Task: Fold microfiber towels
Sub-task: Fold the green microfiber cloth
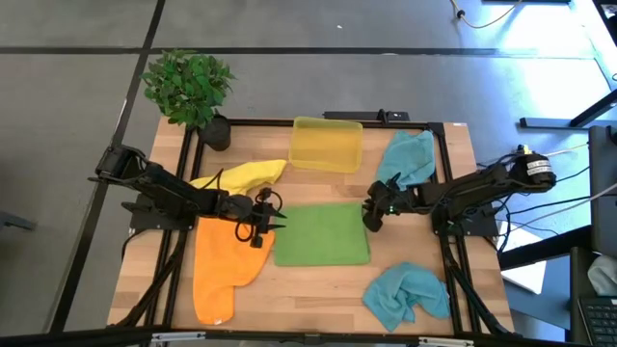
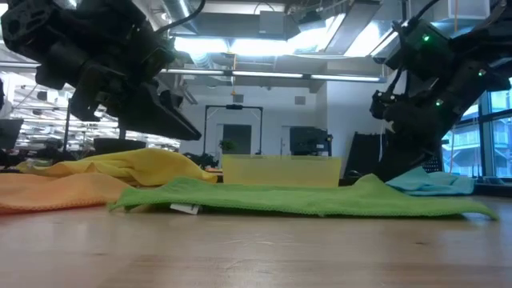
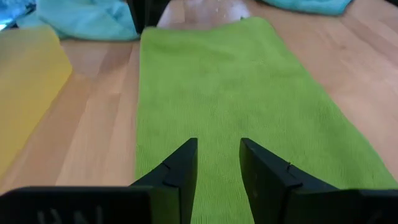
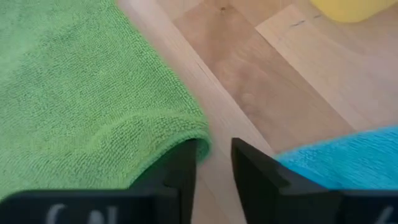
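Green towel flat; left gripper and right gripper both parted, empty, at opposite edges: each should pinch its corner, probably single-layer, then lift level.

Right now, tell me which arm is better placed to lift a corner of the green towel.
Right, probably. The right gripper hangs open at the green towel's far right corner, which curls up beside its fingers. The left gripper, also open, hangs over the towel's left edge, between corners.
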`<action>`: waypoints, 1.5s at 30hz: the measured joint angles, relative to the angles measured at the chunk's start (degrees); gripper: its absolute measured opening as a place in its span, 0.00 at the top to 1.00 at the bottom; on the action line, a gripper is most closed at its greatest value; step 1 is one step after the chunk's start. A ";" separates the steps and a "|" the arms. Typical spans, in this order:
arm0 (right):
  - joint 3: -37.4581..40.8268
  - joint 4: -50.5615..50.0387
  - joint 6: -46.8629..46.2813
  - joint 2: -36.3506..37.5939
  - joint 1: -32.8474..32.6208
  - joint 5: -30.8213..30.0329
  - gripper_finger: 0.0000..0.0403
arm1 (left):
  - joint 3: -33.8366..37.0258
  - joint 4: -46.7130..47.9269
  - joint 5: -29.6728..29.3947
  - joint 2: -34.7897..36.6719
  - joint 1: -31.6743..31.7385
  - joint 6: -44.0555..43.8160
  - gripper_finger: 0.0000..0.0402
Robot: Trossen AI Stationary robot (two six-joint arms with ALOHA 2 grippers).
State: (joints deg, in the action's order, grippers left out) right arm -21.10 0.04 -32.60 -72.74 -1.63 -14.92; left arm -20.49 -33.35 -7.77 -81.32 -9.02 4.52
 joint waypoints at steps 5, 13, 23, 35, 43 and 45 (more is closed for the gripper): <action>0.00 -3.45 0.12 4.46 -0.07 -1.93 0.66 | 0.00 2.82 -2.02 0.00 0.44 -0.45 0.73; -0.02 6.80 8.36 5.09 -1.48 1.44 0.69 | -0.02 3.57 -1.79 -0.01 3.60 -0.63 0.73; -0.02 7.88 9.07 -4.38 -1.53 2.52 0.96 | -0.02 4.62 -1.50 -2.42 5.81 -1.53 0.83; -0.02 7.27 5.90 -5.67 0.49 -3.41 0.95 | -0.28 -3.33 -2.93 -14.38 9.81 -3.52 0.97; -0.02 6.24 5.87 -5.67 1.09 -3.02 0.99 | -0.33 -5.50 -3.11 -14.60 10.03 -2.93 0.97; -0.02 4.64 5.53 -5.67 1.09 -3.04 0.98 | -0.33 -5.53 -3.11 -14.54 10.03 -2.91 0.95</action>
State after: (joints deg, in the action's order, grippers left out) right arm -21.12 4.68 -27.07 -78.41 -0.53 -17.95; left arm -20.82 -38.87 -10.87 -95.86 1.02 1.61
